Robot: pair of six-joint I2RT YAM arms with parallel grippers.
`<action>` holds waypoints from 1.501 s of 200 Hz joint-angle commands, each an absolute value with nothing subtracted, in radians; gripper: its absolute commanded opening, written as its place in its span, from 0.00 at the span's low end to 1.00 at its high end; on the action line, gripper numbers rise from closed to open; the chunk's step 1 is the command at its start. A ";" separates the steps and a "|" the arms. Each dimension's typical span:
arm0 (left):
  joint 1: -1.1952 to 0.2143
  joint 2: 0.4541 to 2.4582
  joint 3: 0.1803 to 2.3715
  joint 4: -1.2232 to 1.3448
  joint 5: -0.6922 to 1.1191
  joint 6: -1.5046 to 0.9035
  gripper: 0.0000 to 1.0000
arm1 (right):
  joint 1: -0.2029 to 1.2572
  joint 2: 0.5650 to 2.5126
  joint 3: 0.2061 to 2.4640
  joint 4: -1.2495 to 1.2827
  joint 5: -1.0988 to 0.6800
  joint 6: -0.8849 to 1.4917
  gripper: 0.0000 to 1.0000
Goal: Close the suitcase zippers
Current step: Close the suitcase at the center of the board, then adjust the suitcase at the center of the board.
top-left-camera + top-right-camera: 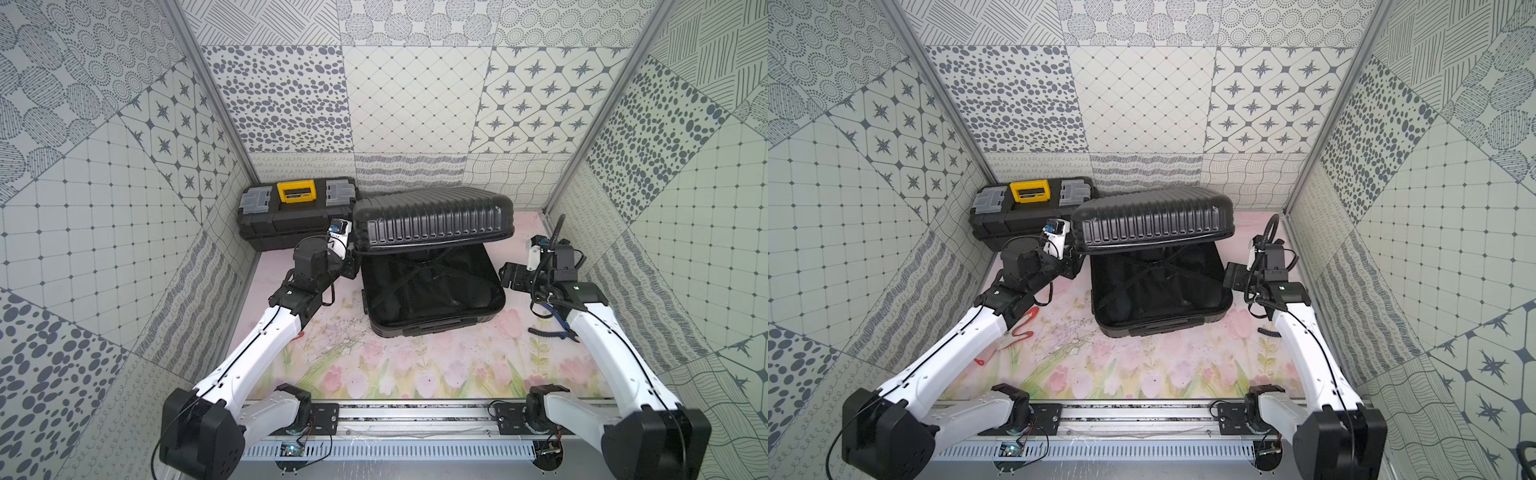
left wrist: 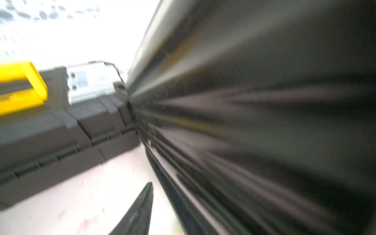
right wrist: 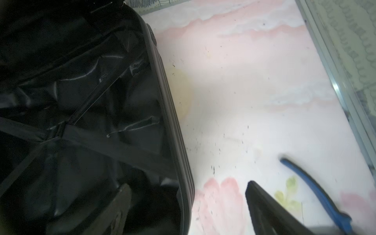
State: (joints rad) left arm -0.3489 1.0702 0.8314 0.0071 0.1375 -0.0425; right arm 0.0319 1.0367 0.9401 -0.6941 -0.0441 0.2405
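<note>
Nearest, blue-handled pliers (image 1: pixel 557 322) lie on the table (image 1: pixel 415 365) just beside the right arm, and a sweep of that arm could knock them about. Next comes the suitcase (image 1: pixel 432 299), at mid-table with its lower half flat and its lining facing up. Its long axis runs front to back, from the robot towards the far wall. The hinge side is far and the mouth opens towards the robot. The right gripper (image 3: pixel 186 191) is spread wide and holds nothing. It straddles the right-hand rim, one finger over the lining and one over the table. That looks like the main hazard, since a falling lid would trap the inner finger. The left gripper (image 1: pixel 349 266) sits at the lid's left end. Only one of its fingers (image 2: pixel 140 211) shows, beside the blurred shell, but the gripper is half spread, not pinching. The lid (image 1: pixel 432 224) hangs tilted over the far part, ribs up, with no sure hold visible on it. If it lands askew, the two halves of the zippers (image 1: pixel 436 248) would not line up. A loose strap or lining could also catch in the seam. The pulls are too small to find. Farthest, the toolbox (image 1: pixel 297 212) stands at the lid's left end, touching or nearly so, and could block it.
</note>
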 commanded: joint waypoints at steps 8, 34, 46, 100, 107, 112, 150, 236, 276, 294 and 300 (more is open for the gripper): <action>-0.362 0.859 0.696 -0.220 0.258 -0.262 0.51 | -0.021 0.970 1.009 -0.926 -0.044 0.279 0.93; -0.369 0.707 0.627 -0.379 0.229 -0.373 0.51 | -0.040 1.019 1.146 -0.948 -0.021 0.237 0.94; -0.373 0.654 0.619 -0.480 0.239 -0.424 0.51 | -0.055 1.049 1.210 -0.941 -0.034 0.234 0.94; -0.376 0.527 0.683 -0.780 0.043 -0.653 0.61 | -0.030 1.228 1.391 -0.891 -0.281 0.184 0.97; -0.377 0.550 0.701 -0.773 0.040 -0.697 0.61 | -0.018 1.257 1.407 -0.890 -0.313 0.172 0.98; -0.377 0.573 0.714 -0.767 0.038 -0.724 0.61 | -0.009 1.277 1.417 -0.891 -0.334 0.163 0.98; -0.380 0.785 0.840 -0.632 0.053 -0.880 0.70 | 0.032 1.417 1.466 -0.894 -0.491 0.126 0.98; -0.386 1.285 1.139 -0.335 0.132 -0.927 0.79 | 0.056 1.402 1.301 -0.872 -0.542 0.132 0.98; -0.390 1.460 1.201 -0.223 0.221 -0.918 0.77 | 0.063 1.385 1.220 -0.853 -0.548 0.161 0.98; -0.394 1.552 1.265 -0.250 0.269 -0.875 0.75 | 0.068 1.363 1.200 -0.864 -0.500 0.157 0.98; -0.398 1.577 1.289 -0.264 0.282 -0.855 0.74 | 0.069 1.353 1.195 -0.873 -0.487 0.150 0.98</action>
State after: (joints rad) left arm -0.3805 1.4368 1.1893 -0.3538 0.1425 -0.8925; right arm 0.0433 1.3811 1.2396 -0.8078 -0.5018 0.1535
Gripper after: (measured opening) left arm 0.756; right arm 0.976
